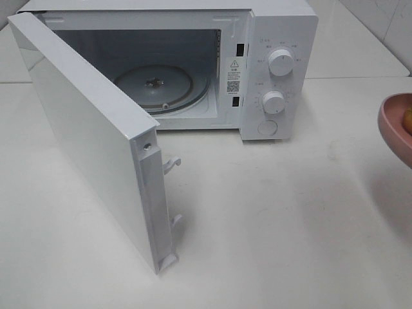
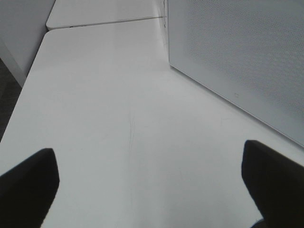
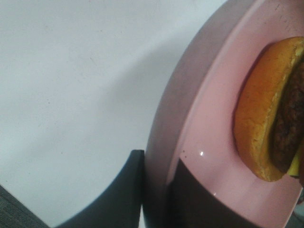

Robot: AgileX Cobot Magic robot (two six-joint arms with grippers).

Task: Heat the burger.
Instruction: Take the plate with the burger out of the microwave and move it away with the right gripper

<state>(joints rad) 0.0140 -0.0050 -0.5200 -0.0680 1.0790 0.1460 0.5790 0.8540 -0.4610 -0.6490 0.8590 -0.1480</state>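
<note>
The burger [image 3: 266, 114] lies on a pink plate [image 3: 209, 109], showing its brown bun and dark patty. My right gripper [image 3: 159, 161] is shut on the plate's rim, one finger under it and one on top. In the exterior high view only the plate's edge [image 1: 394, 125] and a bit of the burger [image 1: 407, 120] show at the far right, raised above the table; the gripper itself is out of frame there. My left gripper [image 2: 149, 180] is open and empty, low over the white table beside the microwave door [image 2: 237, 57].
The white microwave [image 1: 270, 64] stands at the back with its door [image 1: 84, 129] swung wide toward the front left. Its glass turntable [image 1: 158, 84] is bare. Two knobs [image 1: 280, 62] sit on its right panel. The door's latch hooks [image 1: 171, 165] stick out.
</note>
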